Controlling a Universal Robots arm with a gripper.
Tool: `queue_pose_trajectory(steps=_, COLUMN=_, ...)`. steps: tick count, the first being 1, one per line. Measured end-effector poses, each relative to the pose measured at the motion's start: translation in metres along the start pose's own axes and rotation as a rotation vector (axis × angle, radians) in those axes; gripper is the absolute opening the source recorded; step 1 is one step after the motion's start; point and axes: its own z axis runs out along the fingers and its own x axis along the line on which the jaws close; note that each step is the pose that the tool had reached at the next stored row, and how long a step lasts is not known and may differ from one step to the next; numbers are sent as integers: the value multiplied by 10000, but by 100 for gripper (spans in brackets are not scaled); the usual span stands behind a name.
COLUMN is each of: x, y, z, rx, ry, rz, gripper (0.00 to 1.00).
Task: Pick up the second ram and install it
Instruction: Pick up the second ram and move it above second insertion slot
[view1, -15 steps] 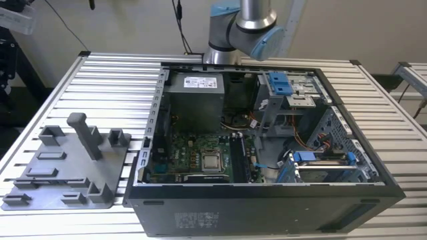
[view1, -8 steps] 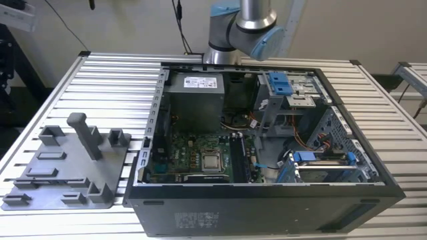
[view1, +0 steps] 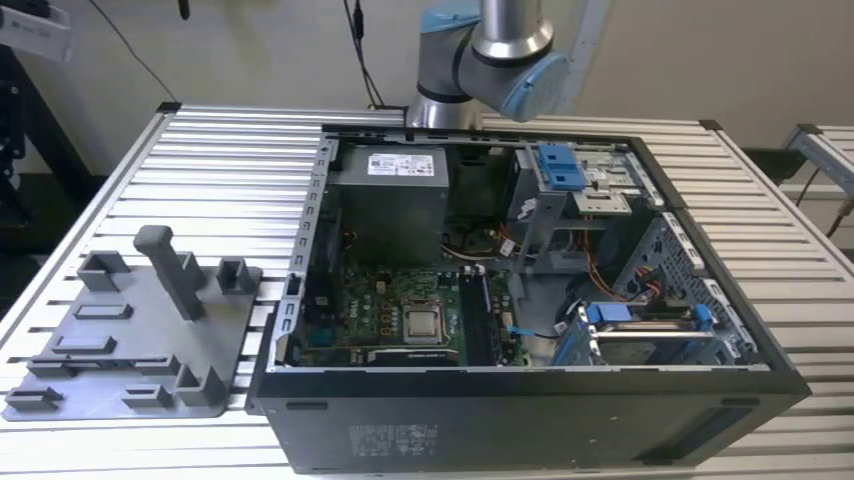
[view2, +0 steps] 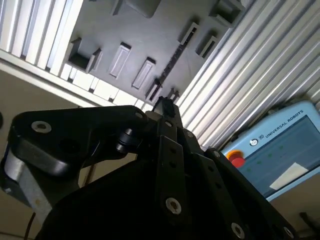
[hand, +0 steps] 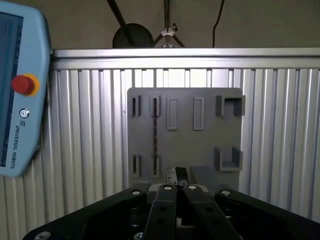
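First wrist view caught the second ram (hand: 154, 127) standing edge-on as a thin dark strip in one narrow slot of the grey tray (hand: 200, 150), held between short posts at its two ends. In the second wrist view the same stick (view2: 172, 61) ran slantwise across the tray (view2: 100, 30). The gripper (hand: 177, 175) (view2: 165, 106) hung clear of the ram, its tips pressed together with nothing between them. A light-blue teach pendant (hand: 20, 85) with a red button lay on the slatted metal table (hand: 280, 150) near the tray. In the exterior view the tray (view1: 120, 375) sat just beside the open computer case (view1: 534, 420), on the exterior view's left, with the motherboard (view1: 387, 310) exposed inside and the arm (view1: 487, 50) rising behind the case.
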Motion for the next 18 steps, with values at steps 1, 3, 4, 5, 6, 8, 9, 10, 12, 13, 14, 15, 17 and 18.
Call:
queue_pose_trajectory(steps=1, x=2, y=0, z=2, rx=4, ry=0, rz=-63, gripper=11)
queue_pose_trajectory(steps=3, x=4, y=1, z=6, rx=5, ry=5, rz=-132, gripper=11)
queue_pose_trajectory(steps=4, x=5, y=1, z=5, rx=4, ry=6, rz=-138, gripper=11)
queue_pose_trajectory(steps=5, x=5, y=1, z=6, rx=5, ry=6, rz=-141, gripper=11)
queue_pose_trajectory(steps=6, x=5, y=1, z=5, rx=4, ry=6, rz=-143, gripper=11)
queue_pose_trajectory(steps=8, x=5, y=1, z=5, rx=5, ry=7, rz=-148, gripper=11)
queue_pose_trajectory(steps=9, x=5, y=1, z=5, rx=4, ry=7, rz=-150, gripper=11)
queue_pose_trajectory(steps=10, x=5, y=1, z=5, rx=4, ry=7, rz=-152, gripper=11)
queue_pose_trajectory(steps=12, x=5, y=1, z=5, rx=5, ry=7, rz=-156, gripper=11)
queue_pose_trajectory(steps=13, x=5, y=1, z=6, rx=5, ry=7, rz=-158, gripper=12)
queue_pose_trajectory(steps=14, x=5, y=1, z=6, rx=5, ry=7, rz=-161, gripper=18)
queue_pose_trajectory(steps=15, x=5, y=1, z=6, rx=5, ry=7, rz=-163, gripper=18)
queue_pose_trajectory(steps=17, x=5, y=1, z=5, rx=5, ry=7, rz=-168, gripper=30)
queue_pose_trajectory(steps=18, x=5, y=1, z=5, rx=5, ry=6, rz=-170, gripper=30)
